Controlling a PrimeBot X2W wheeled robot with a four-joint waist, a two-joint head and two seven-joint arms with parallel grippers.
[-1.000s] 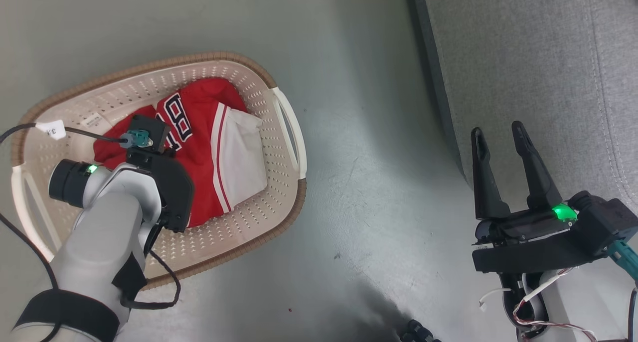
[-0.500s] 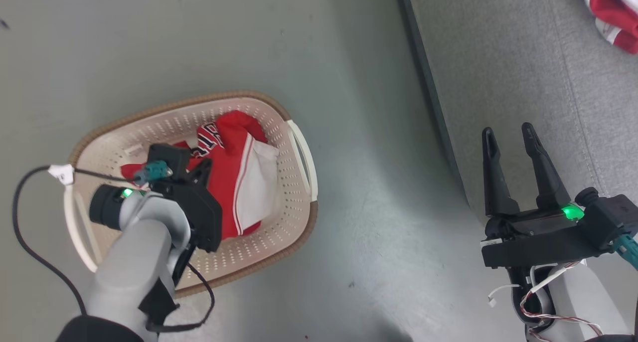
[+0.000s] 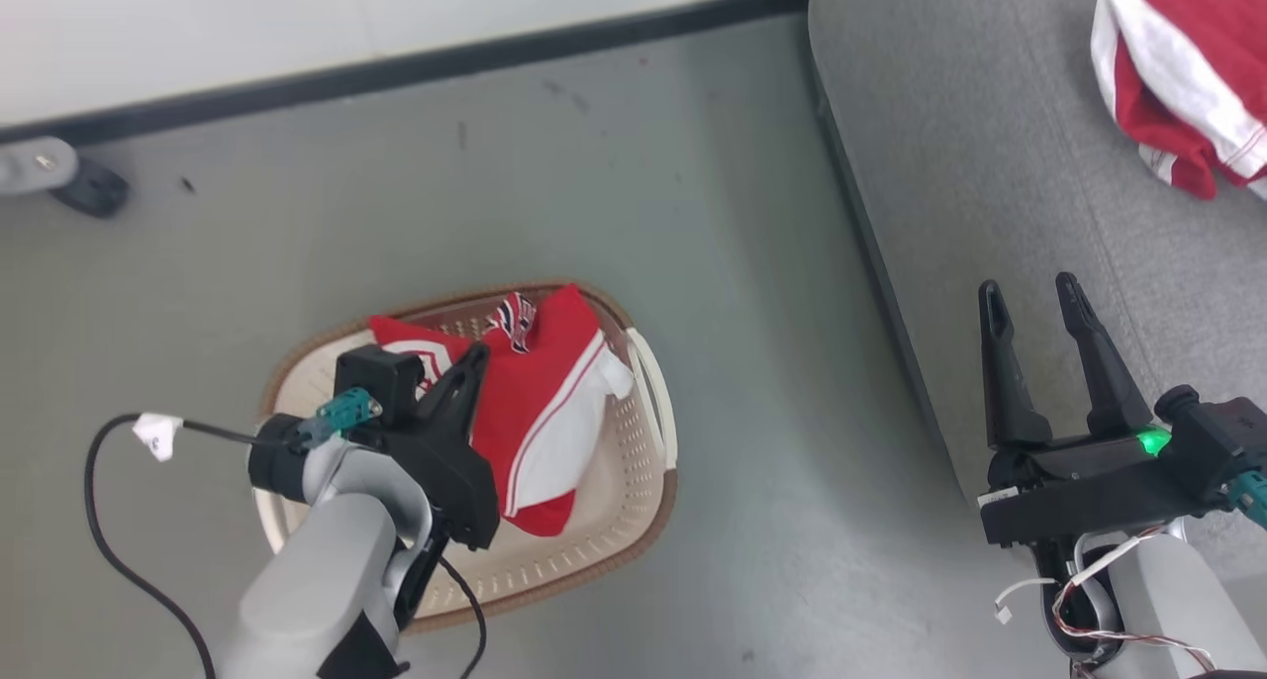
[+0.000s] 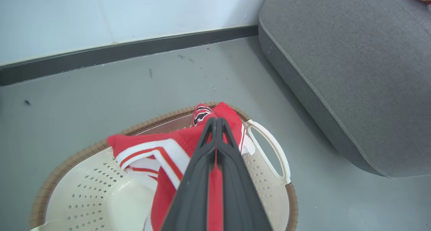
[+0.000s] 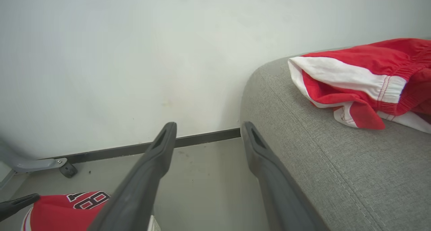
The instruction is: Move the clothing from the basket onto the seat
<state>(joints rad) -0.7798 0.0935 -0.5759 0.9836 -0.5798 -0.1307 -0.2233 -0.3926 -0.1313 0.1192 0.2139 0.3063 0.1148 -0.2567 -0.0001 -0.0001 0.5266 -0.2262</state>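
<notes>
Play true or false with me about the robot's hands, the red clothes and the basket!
1. The left hand is pinching the red jersey. True.
2. The right hand is holding the shorts. False: it is open and empty.
3. The shorts lie on the grey seat. True.
4. The basket stands on the seat. False: it stands on the floor beside the seat.

Head camera steeply down on floor (image 3: 693, 214), left wrist close above basket (image 4: 84, 197), right wrist low facing wall (image 5: 134, 56), all share seat (image 3: 990, 164)
</notes>
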